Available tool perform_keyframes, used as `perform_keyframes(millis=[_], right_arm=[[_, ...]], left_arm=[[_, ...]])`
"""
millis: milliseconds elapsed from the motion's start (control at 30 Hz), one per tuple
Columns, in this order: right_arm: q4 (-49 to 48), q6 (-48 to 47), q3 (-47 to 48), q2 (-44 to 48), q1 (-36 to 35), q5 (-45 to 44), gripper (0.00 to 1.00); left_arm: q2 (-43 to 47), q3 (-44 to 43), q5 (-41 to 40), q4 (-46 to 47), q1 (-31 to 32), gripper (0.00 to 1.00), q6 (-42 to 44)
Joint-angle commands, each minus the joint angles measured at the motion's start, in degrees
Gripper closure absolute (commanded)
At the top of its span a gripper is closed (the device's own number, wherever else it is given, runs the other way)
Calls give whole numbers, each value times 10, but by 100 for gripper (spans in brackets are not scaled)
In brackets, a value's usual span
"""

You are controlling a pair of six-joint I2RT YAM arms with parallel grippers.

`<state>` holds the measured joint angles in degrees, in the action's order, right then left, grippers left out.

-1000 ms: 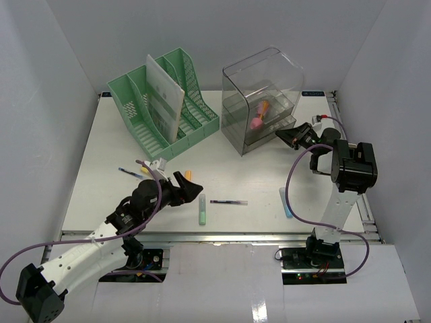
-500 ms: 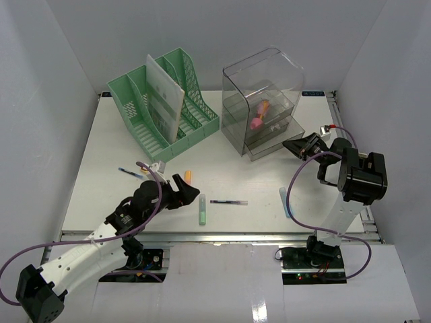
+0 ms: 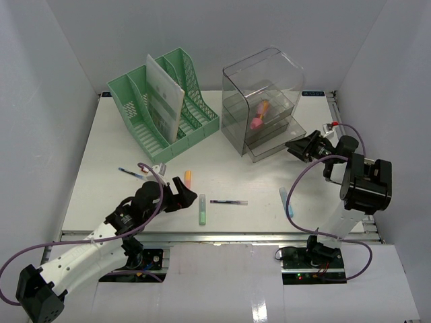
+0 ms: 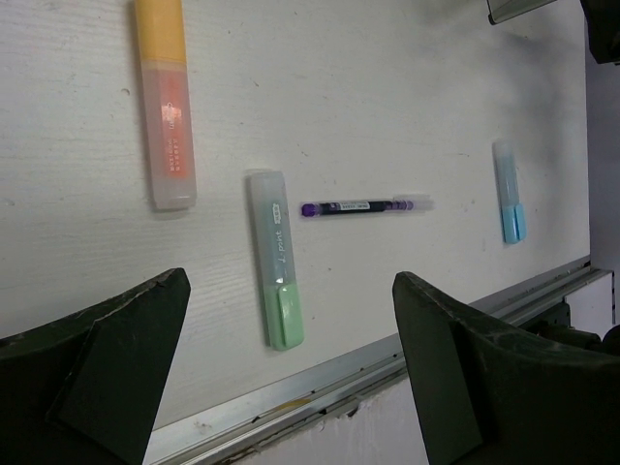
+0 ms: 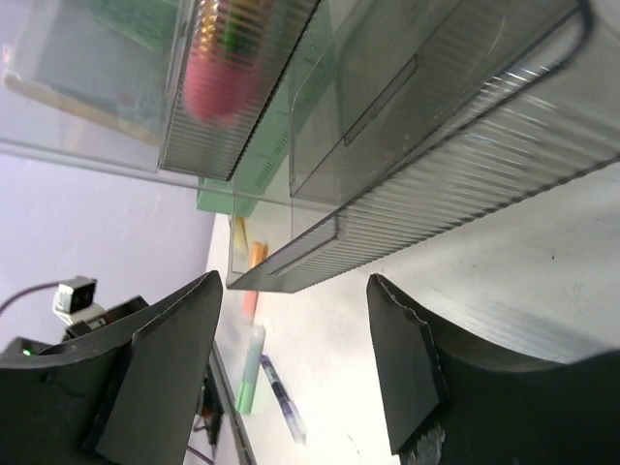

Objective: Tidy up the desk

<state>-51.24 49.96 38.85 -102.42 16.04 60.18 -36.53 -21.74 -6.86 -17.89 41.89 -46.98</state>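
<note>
The desk [image 3: 101, 155] is a white tabletop with a silver rail [image 4: 339, 373] along its front. On it lie an orange highlighter [image 3: 188, 178], a green highlighter [image 3: 202, 209], a purple pen [image 3: 228, 202] and a blue highlighter [image 3: 286, 202]. My left gripper [image 3: 180, 194] hovers open just left of the green highlighter [image 4: 275, 260], nothing between its fingers. My right gripper [image 3: 297, 145] stands open beside the pulled-out bottom drawer [image 3: 269, 148] of the clear drawer box [image 3: 262, 87], apart from it. A pink marker [image 3: 258, 120] lies in an upper drawer.
A green file rack [image 3: 165, 101] with a white sheet stands at the back left. A thin blue pen [image 3: 129, 173] lies behind my left arm. In the right wrist view the drawer front [image 5: 436, 194] fills the top, with the green highlighter [image 5: 250, 368] beyond.
My right gripper has gone from shut to open and drawn back to the right; the bottom drawer now sticks out further. My left gripper has shifted slightly toward the green highlighter.
</note>
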Motion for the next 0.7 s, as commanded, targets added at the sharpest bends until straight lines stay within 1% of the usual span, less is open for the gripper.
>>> perform_keyframes(millis=[0, 33, 100, 167, 233, 300, 400, 500, 667], right_arm=[[331, -303, 79, 78, 3, 24, 31], [425, -385, 103, 96, 0, 4, 30], [564, -516, 145, 129, -11, -46, 28], [693, -643, 168, 154, -26, -115, 26], [797, -718, 184, 168, -59, -171, 24], [840, -784, 173, 192, -107, -246, 21], [877, -828, 143, 230, -185, -343, 18], [890, -836, 119, 253, -238, -408, 15], [932, -822, 120, 235, -279, -473, 12]], left_arm=[[-11, -26, -12, -24, -1, 2, 8], [-18, -29, -14, -28, -1, 2, 8], [-34, -35, -16, -36, -2, 2, 8], [-48, -38, -16, -37, -3, 2, 11], [-59, -43, -14, -37, -4, 2, 13], [-64, -48, -13, -37, -4, 2, 15], [-54, -47, -11, -40, -4, 3, 17], [-30, -39, -10, -45, -5, 3, 12], [11, -23, -8, -58, -6, 3, 4]])
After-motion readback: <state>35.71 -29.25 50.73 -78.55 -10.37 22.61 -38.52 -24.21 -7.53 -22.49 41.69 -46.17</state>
